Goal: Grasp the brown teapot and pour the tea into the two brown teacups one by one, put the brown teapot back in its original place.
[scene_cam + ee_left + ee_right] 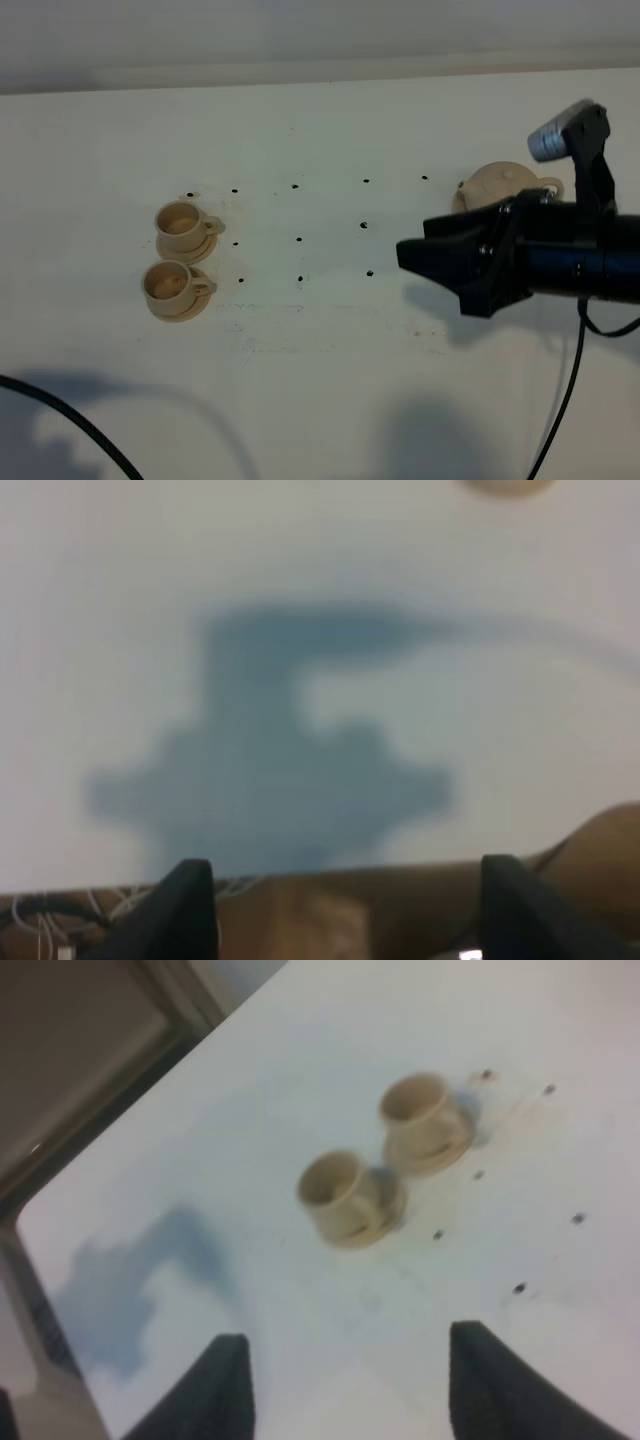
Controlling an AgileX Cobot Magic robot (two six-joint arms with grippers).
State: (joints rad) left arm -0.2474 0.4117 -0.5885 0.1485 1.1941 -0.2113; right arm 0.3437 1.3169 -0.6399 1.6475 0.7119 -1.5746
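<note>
Right hand (345, 1365) was partly open, empty, near the brown teapot (505, 185) by the far right edge of the desk (330, 400). Teacups (180, 224) sat close together, toward the left edge. Risk: a sloppy handle grip could tip the pot and spill on the carry.

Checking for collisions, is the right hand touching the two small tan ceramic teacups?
Apart. The exterior high view shows bare white table between the right hand and the teacups.

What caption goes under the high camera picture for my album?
Open right gripper hovers near the brown teapot; rear teacup and front teacup wait across the white table.
</note>
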